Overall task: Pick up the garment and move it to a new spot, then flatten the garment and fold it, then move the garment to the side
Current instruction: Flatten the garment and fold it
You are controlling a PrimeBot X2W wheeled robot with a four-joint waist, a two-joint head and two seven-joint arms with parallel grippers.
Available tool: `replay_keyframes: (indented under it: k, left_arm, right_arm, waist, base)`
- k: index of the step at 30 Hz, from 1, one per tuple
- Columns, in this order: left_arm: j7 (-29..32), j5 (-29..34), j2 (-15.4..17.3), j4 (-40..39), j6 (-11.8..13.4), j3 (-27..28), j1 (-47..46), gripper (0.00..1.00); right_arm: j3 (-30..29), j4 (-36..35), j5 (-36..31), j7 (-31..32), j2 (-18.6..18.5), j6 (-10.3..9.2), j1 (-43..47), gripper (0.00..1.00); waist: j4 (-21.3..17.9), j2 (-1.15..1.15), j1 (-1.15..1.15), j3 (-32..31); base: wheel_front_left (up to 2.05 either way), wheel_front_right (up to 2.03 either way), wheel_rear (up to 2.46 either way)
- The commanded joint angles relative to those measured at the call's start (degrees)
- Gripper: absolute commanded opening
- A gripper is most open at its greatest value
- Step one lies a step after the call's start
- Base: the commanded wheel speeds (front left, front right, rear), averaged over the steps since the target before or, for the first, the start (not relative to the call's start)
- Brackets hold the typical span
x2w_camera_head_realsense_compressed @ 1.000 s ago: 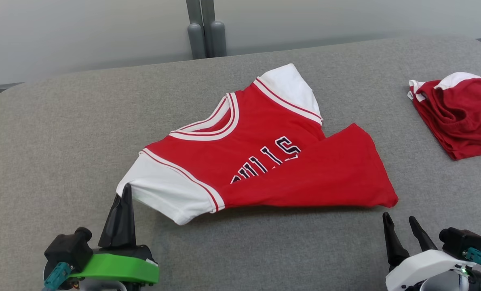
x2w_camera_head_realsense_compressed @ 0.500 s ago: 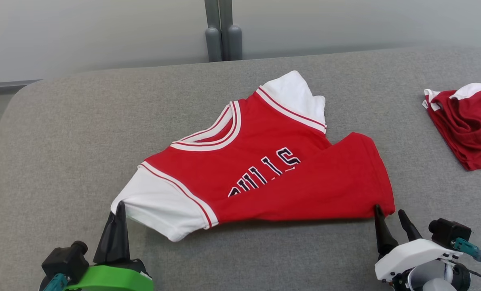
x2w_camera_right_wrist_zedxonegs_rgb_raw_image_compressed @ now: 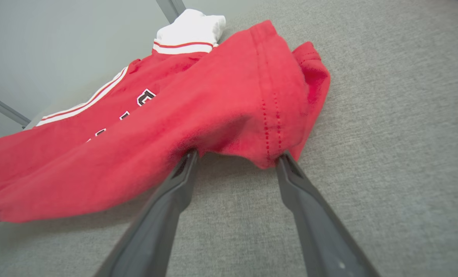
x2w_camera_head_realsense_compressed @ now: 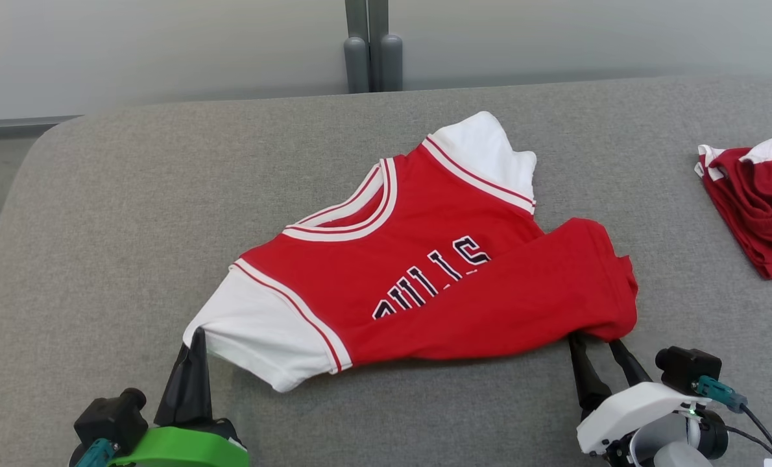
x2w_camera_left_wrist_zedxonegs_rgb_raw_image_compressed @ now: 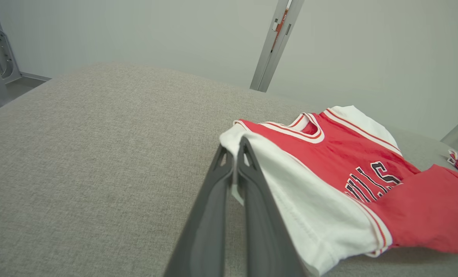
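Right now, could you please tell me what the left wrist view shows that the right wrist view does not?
Left wrist view, not the right: the left gripper, fingers shut on the edge of the near white sleeve of the jersey. Right wrist view, not the left: the right gripper, fingers open, tips tucked under the stitched red hem. Shared: the jersey's red body, its dark lettering and the grey padded surface.
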Motion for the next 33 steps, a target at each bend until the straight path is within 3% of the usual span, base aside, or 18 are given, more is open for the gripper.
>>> replay_keyframes:
  k: [1, 15, 18, 20, 23, 28, 31, 33]
  left_arm:
    - [-0.41, -0.42, 0.20, 0.11, 0.04, 0.18, -0.86, 0.00]
    - [-0.68, -0.60, 0.64, 0.22, 0.33, -0.17, -1.16, 0.00]
    - [-0.73, -0.72, 0.73, 0.26, 0.32, -0.30, -1.24, 0.00]
    - [-0.75, -0.76, 0.76, 0.35, 0.35, -0.42, -1.46, 0.00]
    - [-0.78, -0.82, 0.73, 0.47, 0.48, -0.56, -1.74, 0.00]
    - [-0.89, -1.01, 0.84, 0.50, 0.59, -0.50, -2.03, 0.00]
    - [-0.96, -1.07, 0.90, 0.65, 0.65, -0.60, -2.07, 0.00]
    - [-0.93, -1.11, 0.93, 0.67, 0.73, -0.61, -2.11, 0.00]
  right_arm:
    - [0.13, -1.16, -0.09, -0.56, -0.55, -0.01, 1.23, 1.00]
    - [0.10, -16.10, -2.05, 4.36, -0.89, 0.00, 6.57, 1.00]
    - [0.57, -18.09, -2.29, 5.72, -0.63, 0.00, 7.12, 0.80]
    - [0.53, -18.59, -2.44, 6.31, -0.52, -0.01, 7.22, 0.52]
    - [0.03, -18.13, -2.91, 7.23, -0.35, -0.01, 7.02, 0.30]
    - [-0.93, -15.99, -3.40, 7.26, -0.17, -0.01, 4.99, 0.16]
    - [-1.48, -14.78, -3.76, 6.41, -0.06, -0.01, 3.85, 0.01]
    - [-1.84, -14.66, -3.82, 5.70, -0.04, 0.00, 3.30, 0.00]
  waist:
    - [-0.19, 0.00, 0.00, 0.02]
    - [-1.78, 0.00, 0.00, 0.23]
    - [-1.76, 0.00, 0.00, 0.33]
    - [-1.65, 0.00, 0.00, 0.40]
    - [-1.42, 0.00, 0.00, 0.55]
    - [-1.26, 0.00, 0.00, 0.84]
    - [-1.14, 0.00, 0.00, 0.85]
    - [-1.09, 0.00, 0.00, 0.81]
  base:
    - [0.00, 0.00, 0.00]
    - [0.00, 0.00, 0.00]
    - [0.00, 0.00, 0.00]
    - [0.00, 0.00, 0.00]
    - [0.00, 0.00, 0.00]
    - [0.00, 0.00, 0.00]
    - [0.00, 0.00, 0.00]
    - [0.00, 0.00, 0.00]
